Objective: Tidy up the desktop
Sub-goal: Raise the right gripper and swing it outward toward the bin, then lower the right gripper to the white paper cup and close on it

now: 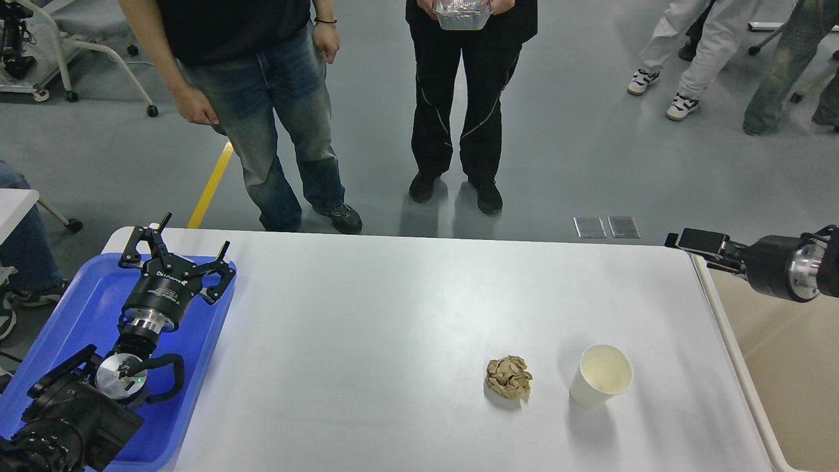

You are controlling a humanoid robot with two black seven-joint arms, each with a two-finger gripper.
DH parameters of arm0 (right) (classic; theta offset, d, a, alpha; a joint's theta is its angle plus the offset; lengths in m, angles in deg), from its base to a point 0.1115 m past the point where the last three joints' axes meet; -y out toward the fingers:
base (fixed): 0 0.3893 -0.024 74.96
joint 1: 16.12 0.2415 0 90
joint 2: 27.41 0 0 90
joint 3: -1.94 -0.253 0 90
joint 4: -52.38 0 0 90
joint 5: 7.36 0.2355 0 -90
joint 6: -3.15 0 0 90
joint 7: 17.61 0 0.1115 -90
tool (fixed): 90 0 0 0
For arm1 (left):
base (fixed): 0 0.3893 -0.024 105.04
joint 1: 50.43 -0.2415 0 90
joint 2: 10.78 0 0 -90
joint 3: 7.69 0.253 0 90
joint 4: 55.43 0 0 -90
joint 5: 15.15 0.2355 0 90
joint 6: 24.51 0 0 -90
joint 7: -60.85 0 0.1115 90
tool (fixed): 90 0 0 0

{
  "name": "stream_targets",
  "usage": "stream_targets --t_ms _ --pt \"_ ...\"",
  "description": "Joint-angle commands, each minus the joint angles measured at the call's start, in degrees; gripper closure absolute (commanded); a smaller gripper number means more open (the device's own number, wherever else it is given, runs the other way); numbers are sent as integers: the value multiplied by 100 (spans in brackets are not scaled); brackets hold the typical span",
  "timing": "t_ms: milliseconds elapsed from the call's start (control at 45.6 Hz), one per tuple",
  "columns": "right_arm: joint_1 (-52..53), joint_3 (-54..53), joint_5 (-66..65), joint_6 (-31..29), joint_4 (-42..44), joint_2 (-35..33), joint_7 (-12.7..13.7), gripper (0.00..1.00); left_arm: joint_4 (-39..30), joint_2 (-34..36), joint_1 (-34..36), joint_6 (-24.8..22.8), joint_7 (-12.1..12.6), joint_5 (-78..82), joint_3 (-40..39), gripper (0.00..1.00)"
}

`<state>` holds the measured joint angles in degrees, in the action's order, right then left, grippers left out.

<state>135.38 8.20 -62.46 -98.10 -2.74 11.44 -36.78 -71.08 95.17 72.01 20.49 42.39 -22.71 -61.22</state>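
Note:
The white desktop [393, 328] fills the middle of the head view. A crumpled brown paper ball [508, 377] lies on it at the front right, with an upright, empty white paper cup [600, 375] just to its right. My left gripper [183, 248] is open and empty, hovering over the far end of the blue tray. My right gripper [700, 246] points left at the desktop's far right corner, well above and behind the cup. It is seen side-on, so its fingers cannot be told apart.
A blue plastic tray [72, 308] lies at the desktop's left edge under my left arm. A beige bin [786, 373] stands along the right edge. Two people [452, 98] stand just beyond the far edge; one holds a silver container.

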Motion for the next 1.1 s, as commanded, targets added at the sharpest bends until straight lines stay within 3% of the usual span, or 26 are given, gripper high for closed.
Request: stream_targets --t_ms 0,351,790,1075 --pt "309 148 -528 -282 -421 -325 0 1 -8 -5 0 0 0 0 0 0" --pt "301 192 -1345 -440 -1062 -431 0 1 0 -5 0 0 0 0 0 0" --pt "845 1369 -1777 -572 -1396 -237 0 1 -8 -5 0 0 0 0 0 0" --pt "846 1475 -1768 -598 -1405 228 0 1 0 -5 0 0 0 0 0 0"
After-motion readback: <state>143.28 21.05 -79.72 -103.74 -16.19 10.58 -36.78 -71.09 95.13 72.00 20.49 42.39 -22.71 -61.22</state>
